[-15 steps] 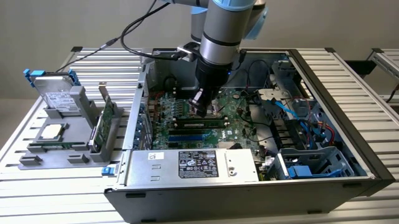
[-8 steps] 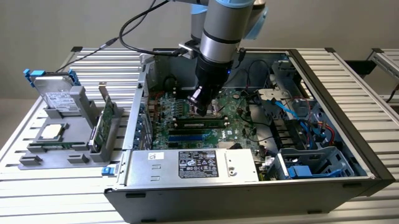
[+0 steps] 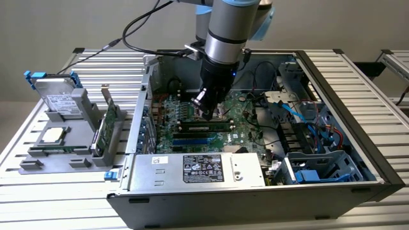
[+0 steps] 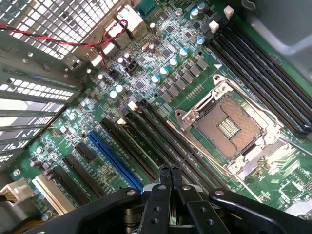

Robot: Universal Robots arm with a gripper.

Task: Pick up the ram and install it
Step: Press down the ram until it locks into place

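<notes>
The ram [image 3: 204, 127], a long thin stick with dark chips, stands on edge in a slot of the green motherboard [image 3: 240, 112] inside the open computer case. My gripper [image 3: 210, 116] reaches down into the case, its tips just above the stick's middle; I cannot tell whether they touch it. In the wrist view the gripper [image 4: 169, 171] has its two black fingers pressed together with nothing between them. They sit over the row of long dark memory slots [image 4: 146, 134], beside the bare processor socket [image 4: 229, 127].
The case walls [image 3: 345, 96] ring the work area, with the power supply [image 3: 198, 168] in front and drive cages and blue cables [image 3: 307, 120] at the exterior view's right. At its left a grey holder [image 3: 38, 165] carries a hard drive [image 3: 61, 100], an expansion card [image 3: 108, 125] and a processor [image 3: 54, 135].
</notes>
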